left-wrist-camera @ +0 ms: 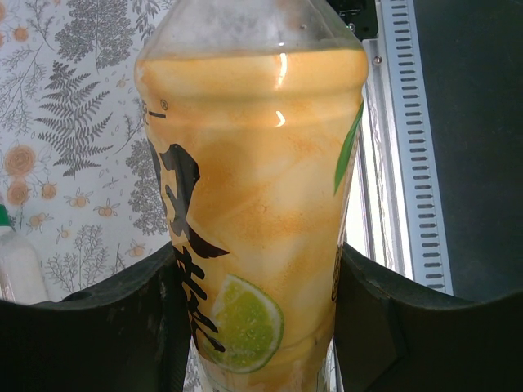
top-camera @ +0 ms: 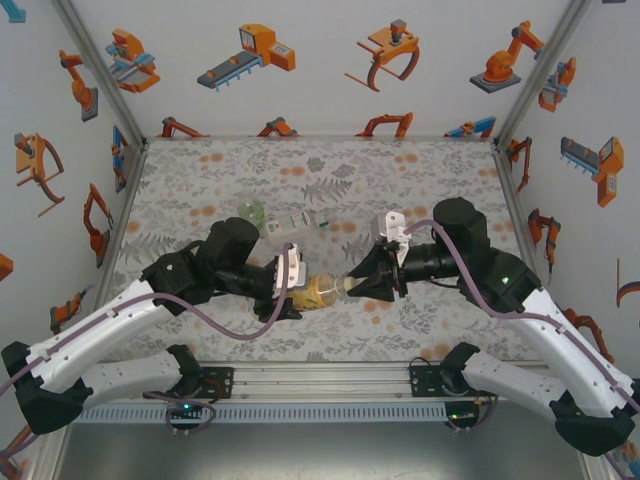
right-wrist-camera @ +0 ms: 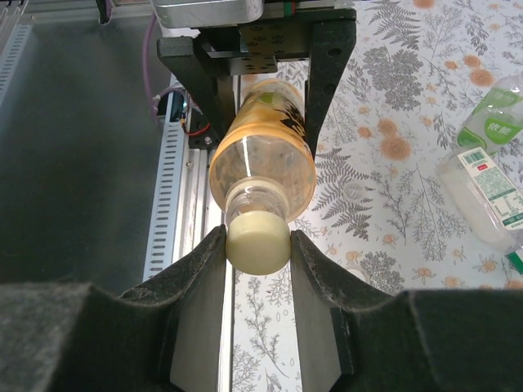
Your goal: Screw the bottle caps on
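Pale cap [right-wrist-camera: 258,242] on amber bottle [right-wrist-camera: 263,151] neck, between right claw [right-wrist-camera: 257,247] jaws.

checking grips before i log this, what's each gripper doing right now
left gripper: shut on the amber bottle
right gripper: shut on the bottle cap

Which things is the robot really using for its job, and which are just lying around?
In the job: amber bottle, pale cap, left gripper, right gripper.
Just lying on the table: clear bottle with green-white label, green-tinted bottle.
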